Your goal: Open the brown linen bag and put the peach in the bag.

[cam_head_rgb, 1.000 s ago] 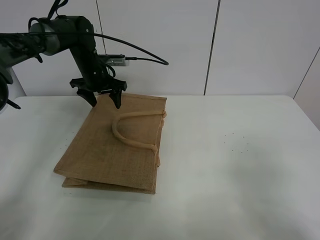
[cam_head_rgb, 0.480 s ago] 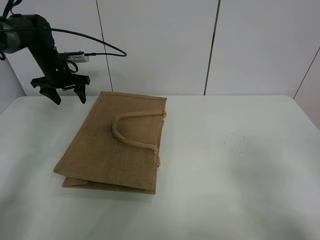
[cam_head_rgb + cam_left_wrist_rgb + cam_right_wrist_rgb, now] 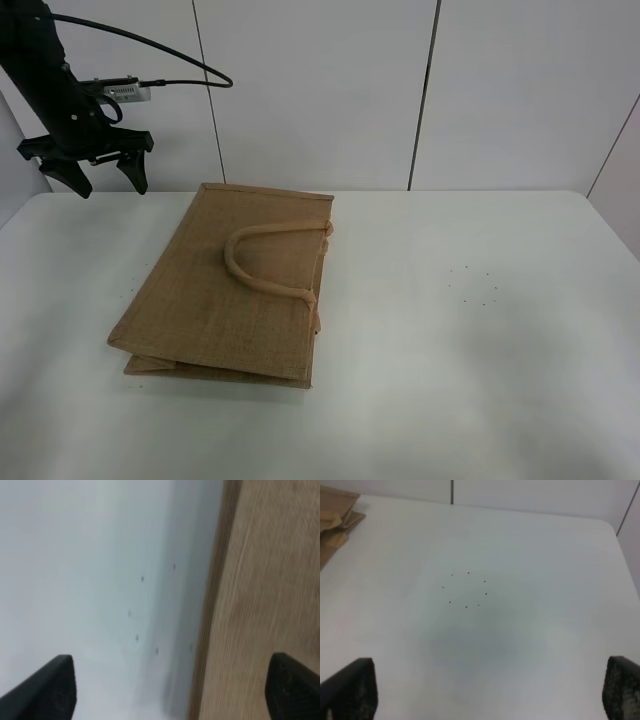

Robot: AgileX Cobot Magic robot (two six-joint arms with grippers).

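The brown linen bag [image 3: 232, 285] lies flat and closed on the white table [image 3: 470, 330], one loop handle [image 3: 262, 256] resting on top. My left gripper [image 3: 103, 182] is open and empty, raised above the table's far left, left of the bag. The left wrist view shows the bag's edge [image 3: 265, 590] beside bare table, with both fingertips [image 3: 47, 687] wide apart. My right gripper [image 3: 485, 700] is open and empty over the right part of the table; a corner of the bag [image 3: 335, 515] shows in its view. The peach is out of view.
White wall panels [image 3: 320, 90] stand behind the table. A ring of small dark dots [image 3: 465, 589] marks the table on the right. A black cable [image 3: 160, 50] runs from the left arm.
My left gripper has moved left and up, from above the bag's far edge to beyond the bag's left side. It stayed open. The bag has not moved.
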